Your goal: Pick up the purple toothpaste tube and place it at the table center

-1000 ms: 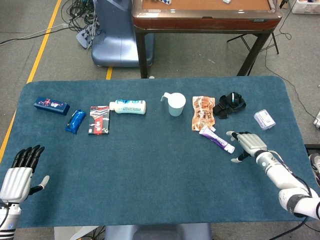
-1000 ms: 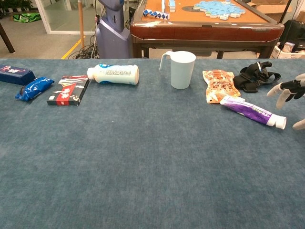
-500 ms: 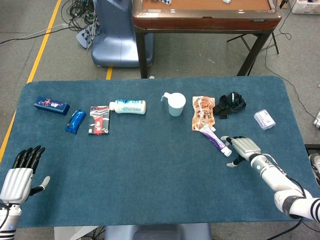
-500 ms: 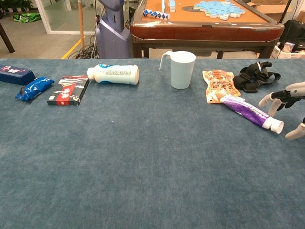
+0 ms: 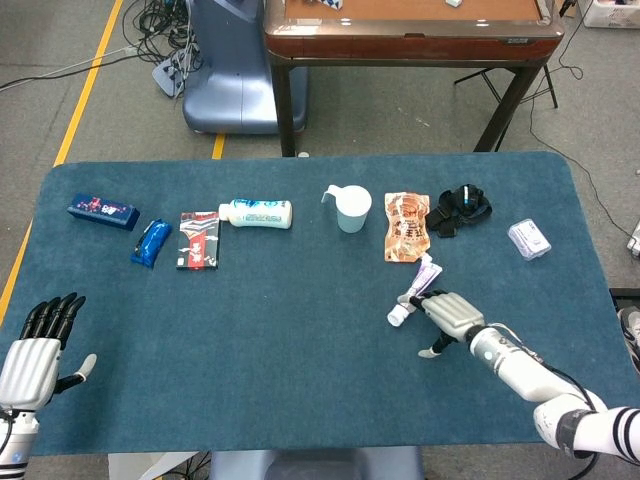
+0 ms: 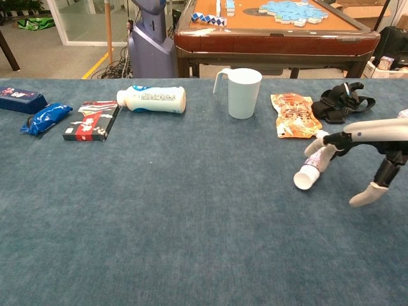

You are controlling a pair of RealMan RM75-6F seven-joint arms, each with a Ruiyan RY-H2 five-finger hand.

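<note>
Your robot's hands, looks only

Left hand [image 5: 33, 352]: silver ribbed back, black fingers. Right hand [image 5: 452, 315]: silver-grey shell, pale fingertips, white forearm, black cable.

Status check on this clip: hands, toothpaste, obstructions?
Right hand touching the purple toothpaste tube, grip unconfirmed. Left hand open, idle. Tube on table, nothing blocking center.

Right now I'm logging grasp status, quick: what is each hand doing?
Left hand: open, fingers apart, holding nothing.
Right hand: fingers on the purple toothpaste tube; whether it truly grips it cannot be told.
</note>
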